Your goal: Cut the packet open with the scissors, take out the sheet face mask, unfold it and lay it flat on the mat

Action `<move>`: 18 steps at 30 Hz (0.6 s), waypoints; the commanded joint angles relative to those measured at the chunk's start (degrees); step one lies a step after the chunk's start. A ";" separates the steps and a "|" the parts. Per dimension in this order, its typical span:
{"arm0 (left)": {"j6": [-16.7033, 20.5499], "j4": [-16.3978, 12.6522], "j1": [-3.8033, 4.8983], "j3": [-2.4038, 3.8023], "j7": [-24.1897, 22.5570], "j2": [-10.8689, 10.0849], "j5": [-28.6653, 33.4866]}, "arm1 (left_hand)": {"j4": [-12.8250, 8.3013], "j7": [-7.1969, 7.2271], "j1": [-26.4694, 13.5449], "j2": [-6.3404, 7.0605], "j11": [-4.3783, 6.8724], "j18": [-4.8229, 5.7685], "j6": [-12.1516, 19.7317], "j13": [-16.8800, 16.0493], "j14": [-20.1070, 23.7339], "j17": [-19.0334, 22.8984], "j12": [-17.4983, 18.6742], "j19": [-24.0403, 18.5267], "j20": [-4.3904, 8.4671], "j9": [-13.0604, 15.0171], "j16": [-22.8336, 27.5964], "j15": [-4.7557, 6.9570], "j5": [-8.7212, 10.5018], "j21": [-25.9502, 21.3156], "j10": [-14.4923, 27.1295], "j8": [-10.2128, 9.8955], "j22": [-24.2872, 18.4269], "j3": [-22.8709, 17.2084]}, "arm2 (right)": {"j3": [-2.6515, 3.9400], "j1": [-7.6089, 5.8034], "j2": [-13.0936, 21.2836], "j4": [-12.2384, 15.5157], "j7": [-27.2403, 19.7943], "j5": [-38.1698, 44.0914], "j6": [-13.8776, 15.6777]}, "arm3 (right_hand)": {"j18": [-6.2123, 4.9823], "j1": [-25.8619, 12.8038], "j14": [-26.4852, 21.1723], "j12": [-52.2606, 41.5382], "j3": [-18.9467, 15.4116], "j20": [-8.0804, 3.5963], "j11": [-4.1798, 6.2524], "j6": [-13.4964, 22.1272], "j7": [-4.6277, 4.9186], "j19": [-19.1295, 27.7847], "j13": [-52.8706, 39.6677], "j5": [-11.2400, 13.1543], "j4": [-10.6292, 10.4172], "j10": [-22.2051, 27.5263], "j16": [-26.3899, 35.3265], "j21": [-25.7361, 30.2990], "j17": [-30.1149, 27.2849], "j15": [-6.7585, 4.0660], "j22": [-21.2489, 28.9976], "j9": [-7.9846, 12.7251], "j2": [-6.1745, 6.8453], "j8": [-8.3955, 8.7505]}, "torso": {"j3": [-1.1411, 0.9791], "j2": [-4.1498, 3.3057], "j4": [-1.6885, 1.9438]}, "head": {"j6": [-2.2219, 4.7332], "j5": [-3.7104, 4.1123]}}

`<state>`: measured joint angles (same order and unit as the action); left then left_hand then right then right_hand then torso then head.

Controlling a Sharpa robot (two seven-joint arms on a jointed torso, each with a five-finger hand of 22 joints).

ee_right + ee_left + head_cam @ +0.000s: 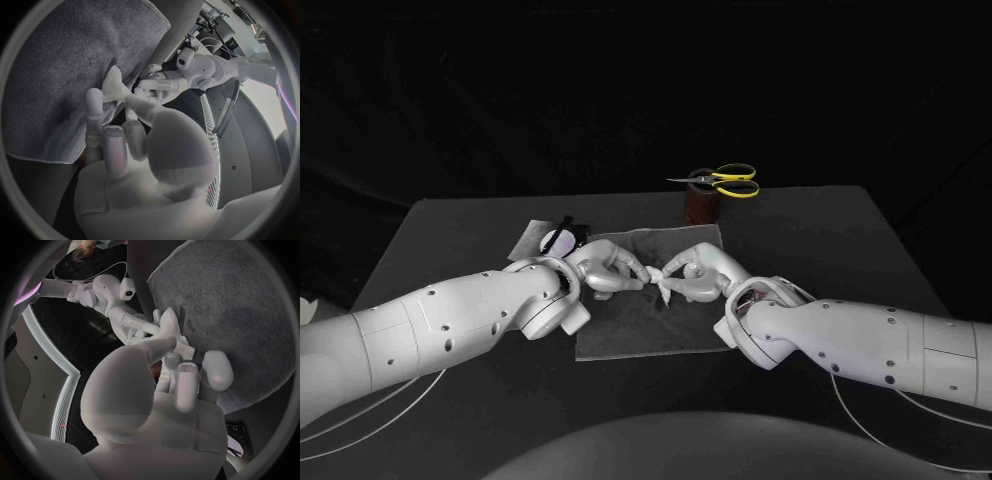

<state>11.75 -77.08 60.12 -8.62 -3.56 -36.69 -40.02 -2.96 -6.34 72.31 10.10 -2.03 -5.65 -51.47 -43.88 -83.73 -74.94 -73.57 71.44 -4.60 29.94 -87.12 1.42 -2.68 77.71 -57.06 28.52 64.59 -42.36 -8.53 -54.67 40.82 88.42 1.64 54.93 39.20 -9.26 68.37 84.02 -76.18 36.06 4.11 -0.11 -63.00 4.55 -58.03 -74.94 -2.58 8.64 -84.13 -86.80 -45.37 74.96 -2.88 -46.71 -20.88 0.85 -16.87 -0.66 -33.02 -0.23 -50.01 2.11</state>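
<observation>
A grey cloth mat [625,330] lies in the middle of the black table. Above its centre my left hand [610,267] and right hand [692,272] meet fingertip to fingertip, and only the right pinches a small folded white sheet mask [656,281]. The left wrist view shows the mask [180,342] at my left hand's fingertips [167,358], with the right hand [134,326] across from it. In the right wrist view the mask [115,84] sits at the right fingertips [94,102], the left hand [161,86] opposite. The silvery packet [548,238] lies at the mat's far left corner.
Yellow-handled scissors [723,181] lie across the top of a brown holder [700,206] at the back of the table, behind the mat. The grey mat also shows under the hands in both wrist views [244,305] [62,60]. Bare table [834,240] lies right of the mat.
</observation>
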 commanded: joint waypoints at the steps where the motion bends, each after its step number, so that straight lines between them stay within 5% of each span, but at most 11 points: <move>1: -1.07 -0.39 -0.01 0.02 -1.26 0.25 1.73 | 0.00 -0.42 -1.03 2.55 -0.47 -0.69 1.87 4.29 1.66 0.75 1.79 -2.17 -0.16 -0.90 0.88 -0.54 -0.02 -1.53 3.93 -1.52 -2.41 2.62 | 0.07 -0.03 -0.18 0.18 -1.22 -1.75 0.16 | -1.19 -0.35 2.07 0.15 0.31 -0.08 0.42 -0.91 -0.51 -0.25 -4.37 -0.19 0.00 -1.71 -0.22 -0.38 4.32 -0.36 -0.09 -2.02 -0.10 -2.08 | 0.02 0.01 0.01 | 0.01 -0.01; 7: -0.03 -0.54 -0.01 0.01 -2.14 0.66 2.08 | 0.88 -1.53 -2.36 5.10 -1.69 -0.77 4.42 6.92 2.76 1.94 2.79 -2.77 -1.18 -2.30 1.29 -1.66 -0.09 -2.40 7.06 -3.73 -3.13 8.96 | 0.08 -0.03 -0.46 0.21 -1.33 -2.11 -0.20 | -1.18 -0.45 2.07 0.11 0.37 -0.09 0.42 -0.87 -0.50 -0.25 -4.42 -0.19 0.00 -1.73 -0.21 -0.39 4.32 -0.37 -0.11 -2.04 -0.05 -2.10 | 0.03 0.01 -0.01 | 0.01 -0.03; 18: -0.07 -0.67 -0.01 0.02 -2.90 1.03 2.44 | 1.65 -1.26 -0.42 4.33 -1.58 -0.81 2.83 6.67 2.78 1.77 2.40 -2.45 -1.57 -2.93 1.10 -1.74 -0.12 -2.56 6.73 -3.55 -3.12 13.34 | 0.09 -0.03 -0.84 -0.08 -0.91 -2.23 -0.68 | -1.17 -0.66 2.05 0.11 0.43 -0.10 0.41 -0.82 -0.49 -0.24 -4.43 -0.19 -0.04 -1.74 -0.18 -0.39 4.25 -0.37 -0.14 -2.08 0.03 -2.15 | 0.02 0.02 0.00 | 0.01 0.09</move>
<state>12.21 -77.41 60.10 -8.65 -4.67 -35.90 -38.23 -1.34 -7.53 71.38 14.28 -3.91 -5.65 -48.28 -37.11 -81.05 -73.09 -71.04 68.79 -5.96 26.96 -86.12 -0.22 -2.67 75.38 -50.15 24.72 61.43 -29.40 -8.48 -54.69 40.14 88.37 1.04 52.89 39.10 -9.84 68.08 84.01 -76.17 36.04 4.11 -0.11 -63.10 4.46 -58.02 -74.91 -2.62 8.64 -84.13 -86.67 -45.37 74.90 -2.86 -46.78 -20.88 1.16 -16.87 -0.63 -33.01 -0.25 -50.01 2.16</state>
